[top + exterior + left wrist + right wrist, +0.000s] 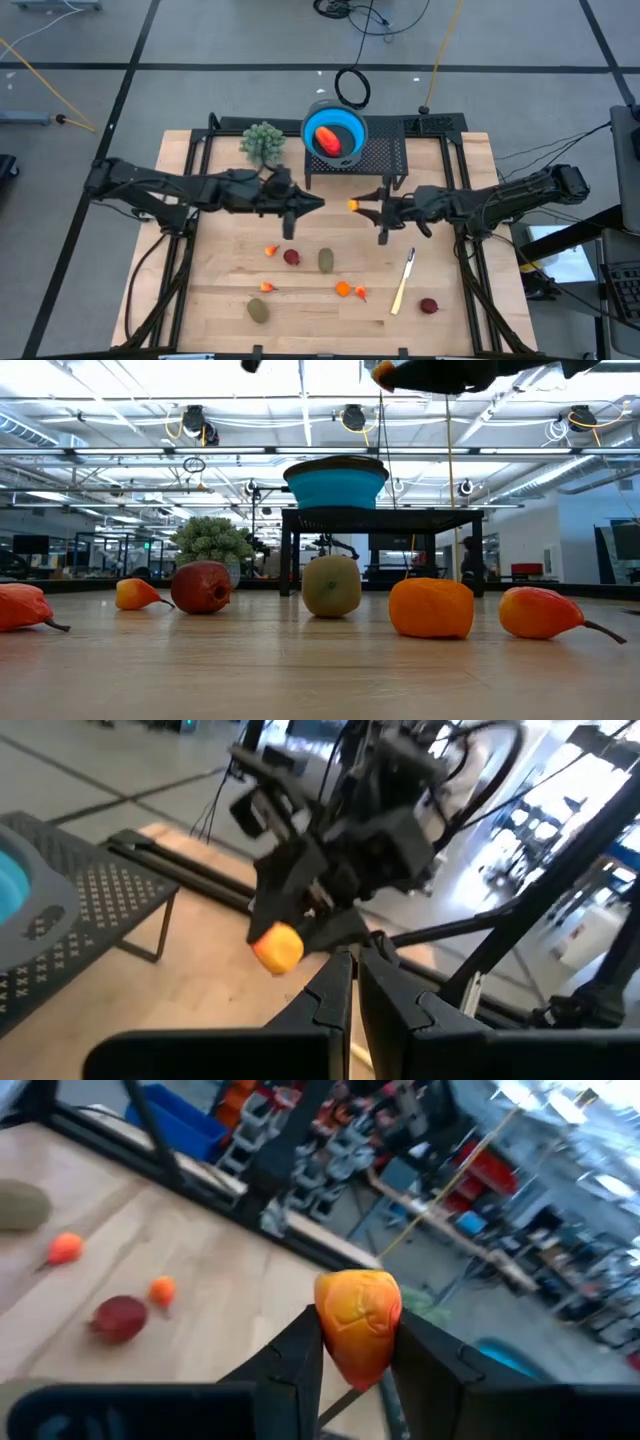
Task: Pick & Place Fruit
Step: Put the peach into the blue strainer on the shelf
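My right gripper (362, 207) hovers above the table's middle, shut on a small orange-yellow fruit (358, 1325). My left gripper (316, 203) faces it from the left, shut and empty, its fingertips (340, 982) a short way from that fruit (278, 946). A red-orange fruit (329, 141) lies in the blue bowl (352, 127) on a black stand. On the table lie a dark red fruit (291, 257), an olive one (326, 261), another olive one (258, 311), small orange ones (343, 290) and a second dark red one (429, 306). My right gripper pinches the small orange-yellow fruit by its two sides (330, 1335) between its two fingers, at their free ends. The fingers (300, 1365) lie about level and point toward the table's left. The fruit is lifted clear of the table, its rounded end sticking out past the fingertips.
The black perforated stand (378, 157) carrying the bowl stands at the far middle, a bushy green plant ball (263, 143) to its left. A pale stick-like utensil (403, 283) lies near the right front. Black rails (190, 150) frame the wooden board.
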